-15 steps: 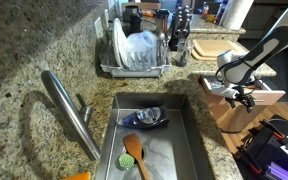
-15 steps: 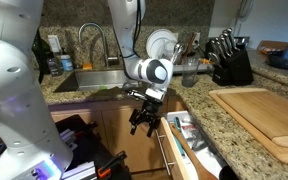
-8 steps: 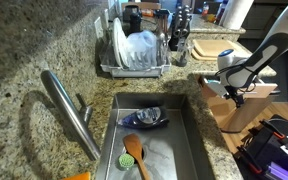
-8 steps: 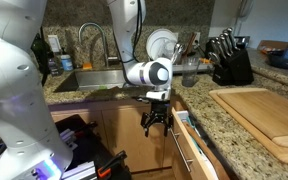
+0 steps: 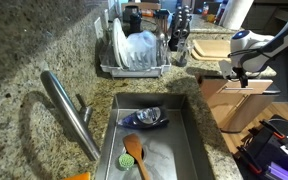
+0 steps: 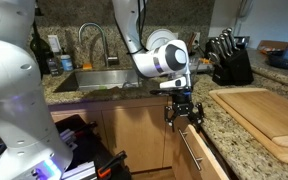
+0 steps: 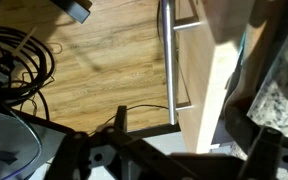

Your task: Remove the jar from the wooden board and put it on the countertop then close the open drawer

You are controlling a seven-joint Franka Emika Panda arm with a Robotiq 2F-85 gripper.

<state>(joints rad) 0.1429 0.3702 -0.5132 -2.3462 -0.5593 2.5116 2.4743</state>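
wooden boards (image 6: 267,116) cut off, drawer (image 7: 199,80) interior hidden

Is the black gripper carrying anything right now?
No, in an exterior view the black two-finger gripper hangs with its fingers spread and nothing held between them.

Two wooden boards (image 6: 264,115), one faucet (image 5: 69,112), one knife block (image 6: 229,66) (knives (image 6: 222,40) uncounted).

Glossy white rounded arm (image 6: 130,30), black gripper (image 6: 183,113)
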